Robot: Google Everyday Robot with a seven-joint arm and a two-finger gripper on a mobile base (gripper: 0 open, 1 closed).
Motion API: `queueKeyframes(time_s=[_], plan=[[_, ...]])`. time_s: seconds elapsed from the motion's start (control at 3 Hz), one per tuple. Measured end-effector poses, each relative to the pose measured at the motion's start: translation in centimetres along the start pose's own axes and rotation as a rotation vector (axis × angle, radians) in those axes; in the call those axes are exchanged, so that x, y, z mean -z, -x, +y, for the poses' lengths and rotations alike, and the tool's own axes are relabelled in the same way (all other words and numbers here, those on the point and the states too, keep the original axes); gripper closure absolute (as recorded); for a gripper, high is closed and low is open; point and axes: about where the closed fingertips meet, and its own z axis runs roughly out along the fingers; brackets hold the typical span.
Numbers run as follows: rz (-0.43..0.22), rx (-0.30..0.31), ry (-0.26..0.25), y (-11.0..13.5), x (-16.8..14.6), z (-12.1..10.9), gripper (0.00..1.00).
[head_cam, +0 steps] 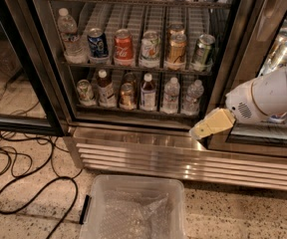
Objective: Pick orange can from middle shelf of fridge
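Observation:
The fridge (148,156) stands open in front of me, steel frame and louvred base grille below. The middle shelf (133,65) is a dark wire rack with a row of single cans. The orange can (177,50), copper-orange with a silver top, stands upright fourth from the left, between a white can (150,45) and a green can (203,49). My gripper (211,125), cream-coloured on a white arm, hangs at the right, below and right of the orange can, level with the fridge's bottom sill and well apart from the can.
A red cola can (124,47), a blue can (98,43) and a water bottle (69,35) fill the shelf's left. Small bottles (148,92) line the rack below. A clear plastic bin (133,210) sits on the floor. Black cables (29,183) lie left. A second cooler door (278,59) stands right.

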Motion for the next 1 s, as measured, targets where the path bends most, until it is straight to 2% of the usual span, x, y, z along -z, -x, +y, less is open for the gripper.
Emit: queueKeyframes(time_s=[0.33, 0.67, 1.0], plan=[[-0.054, -0.029, 0.005, 0.4, -1.5, 0.0, 0.00], [-0.135, -0.124, -0.028, 0.6, -4.3, -1.1, 0.00], [-0.215, -0.201, -0.118, 1.6, -5.9, -3.5, 0.00]])
